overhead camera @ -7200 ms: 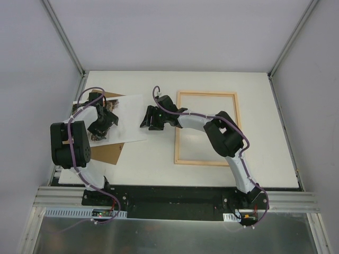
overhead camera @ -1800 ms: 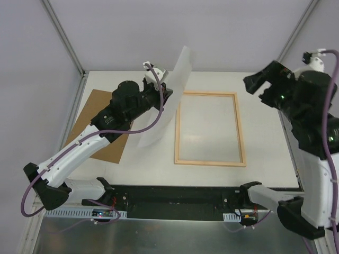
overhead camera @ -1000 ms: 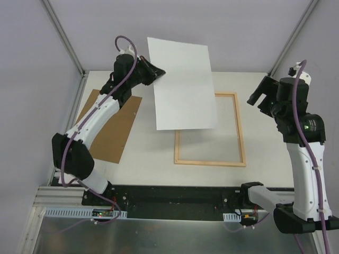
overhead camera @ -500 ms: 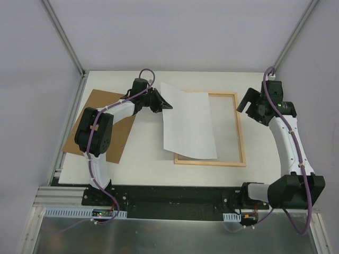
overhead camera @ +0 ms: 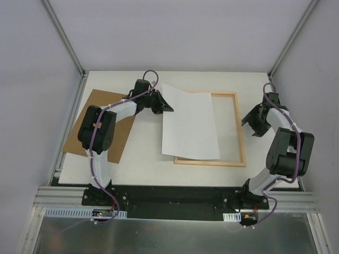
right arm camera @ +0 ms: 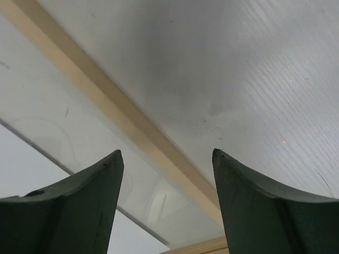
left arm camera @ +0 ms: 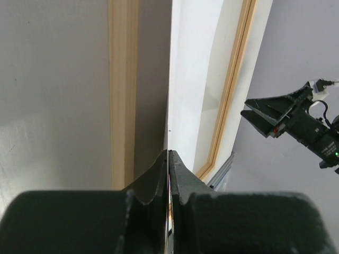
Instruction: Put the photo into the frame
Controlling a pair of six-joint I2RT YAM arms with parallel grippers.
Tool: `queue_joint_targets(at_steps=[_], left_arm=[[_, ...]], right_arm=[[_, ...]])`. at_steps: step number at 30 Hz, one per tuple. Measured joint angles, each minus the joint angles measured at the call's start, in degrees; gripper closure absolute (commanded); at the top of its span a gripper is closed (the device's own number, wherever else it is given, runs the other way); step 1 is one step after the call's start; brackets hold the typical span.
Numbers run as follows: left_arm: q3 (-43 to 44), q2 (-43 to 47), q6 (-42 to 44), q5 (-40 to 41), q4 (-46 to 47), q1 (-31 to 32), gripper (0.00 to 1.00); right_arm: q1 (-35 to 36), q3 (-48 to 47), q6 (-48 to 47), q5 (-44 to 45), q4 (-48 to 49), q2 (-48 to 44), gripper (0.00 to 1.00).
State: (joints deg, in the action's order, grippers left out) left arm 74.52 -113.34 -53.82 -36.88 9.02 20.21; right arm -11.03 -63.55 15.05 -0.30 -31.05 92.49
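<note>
The photo [overhead camera: 190, 124] was held white side up, clamped at its left edge by the left gripper [overhead camera: 165, 107]. In the left wrist view the jaws were seen pressed shut on the sheet's edge. The sheet was spread over the left part of the frame [overhead camera: 240, 127], with its left edge overhanging the tabletop [overhead camera: 143, 164]. The right gripper [overhead camera: 250, 128] was spread apart and empty, just beside the frame's right strip. A brown backing board [overhead camera: 90, 124] lay at the left.
</note>
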Motion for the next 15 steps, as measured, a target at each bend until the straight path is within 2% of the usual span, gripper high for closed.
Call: queue_joint_targets(at_steps=[3,15], left_arm=[[0.11,-0.48,0.63,-0.33,-1.16,0.44,1.0],[2.71,-1.33,1.9,-1.53,-3.78,1.18,1.0]], right_arm=[[-0.74,0.92,1.6,0.55,0.76,2.23,0.37],[-2.84,3.69,4.68,1.57,3.41,2.8,0.46]])
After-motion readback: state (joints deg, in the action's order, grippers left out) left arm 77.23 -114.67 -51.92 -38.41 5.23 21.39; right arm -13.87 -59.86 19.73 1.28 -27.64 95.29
